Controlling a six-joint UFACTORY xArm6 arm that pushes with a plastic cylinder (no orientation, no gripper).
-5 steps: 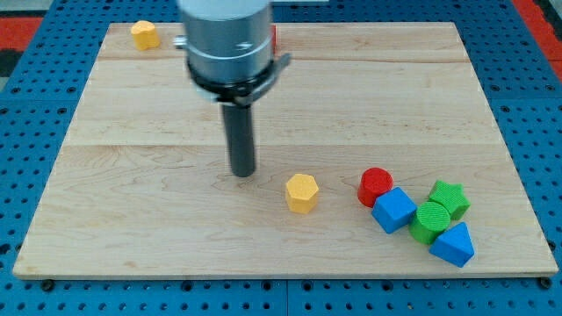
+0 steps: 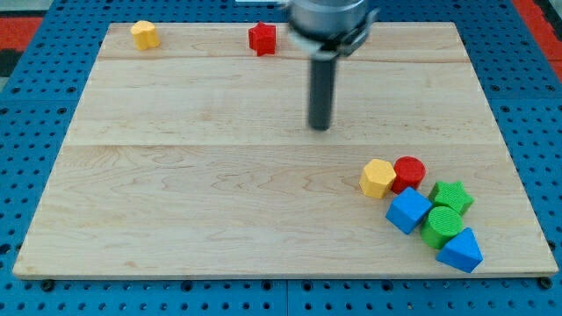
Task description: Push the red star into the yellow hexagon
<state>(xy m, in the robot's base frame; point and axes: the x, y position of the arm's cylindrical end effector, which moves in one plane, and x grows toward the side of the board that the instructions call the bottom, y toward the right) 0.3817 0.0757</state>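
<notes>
The red star (image 2: 262, 38) sits near the view's top edge of the wooden board, left of centre. The yellow hexagon (image 2: 378, 178) lies at the lower right, touching a red cylinder (image 2: 408, 174). My tip (image 2: 320, 126) is on the board at mid-height, below and to the right of the red star and above and to the left of the yellow hexagon, touching no block.
A second yellow block (image 2: 145, 35) sits at the top left corner. At the lower right, a blue cube (image 2: 409, 211), a green star (image 2: 451, 195), a green cylinder (image 2: 442, 226) and a blue triangular block (image 2: 461, 250) cluster beside the red cylinder.
My tip has moved right and toward the view's top. The yellow hexagon has slid right against the red cylinder, and the cluster has shifted slightly right. The red star, hidden before, now shows.
</notes>
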